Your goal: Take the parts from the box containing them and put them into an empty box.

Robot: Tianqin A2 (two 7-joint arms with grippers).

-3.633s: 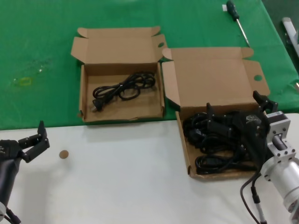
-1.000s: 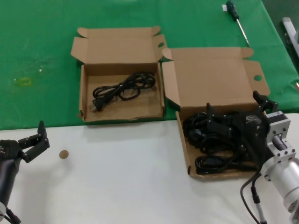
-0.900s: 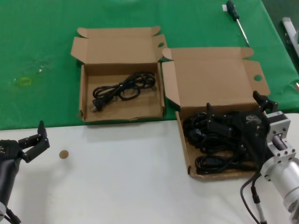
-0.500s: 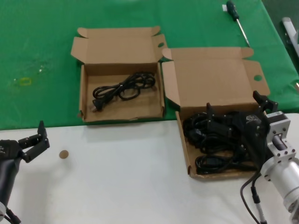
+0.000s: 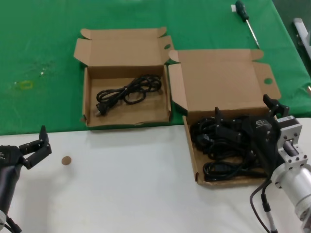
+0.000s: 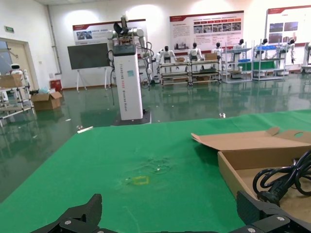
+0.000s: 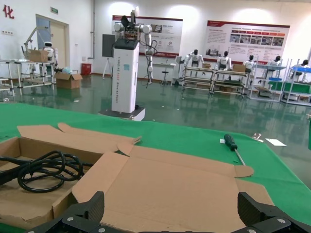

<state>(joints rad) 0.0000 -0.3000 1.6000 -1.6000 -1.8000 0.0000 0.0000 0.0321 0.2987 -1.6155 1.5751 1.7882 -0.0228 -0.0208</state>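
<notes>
The larger cardboard box (image 5: pixel 219 80) with the tall lid stands at the right and holds several black power cords (image 5: pixel 214 145) in a heap. My right gripper (image 5: pixel 243 108) hangs over that heap, open and holding nothing; its wrist view (image 7: pixel 171 213) looks across the tall lid (image 7: pixel 175 189). The smaller box (image 5: pixel 86 97) stands to the left with one cord (image 5: pixel 129 92) lying in it; both also show in the left wrist view, box (image 6: pixel 233 172) and cord (image 6: pixel 286 177). My left gripper (image 5: pixel 44 141) is open and parked at the table's near left (image 6: pixel 170 218).
A screwdriver (image 5: pixel 247 19) lies on the green cloth (image 5: pixel 39 48) at the far right. A small brown disc (image 5: pixel 66 160) lies on the white table (image 5: pixel 126 194) near my left gripper. A yellow mark (image 5: pixel 24 85) is on the cloth at the left.
</notes>
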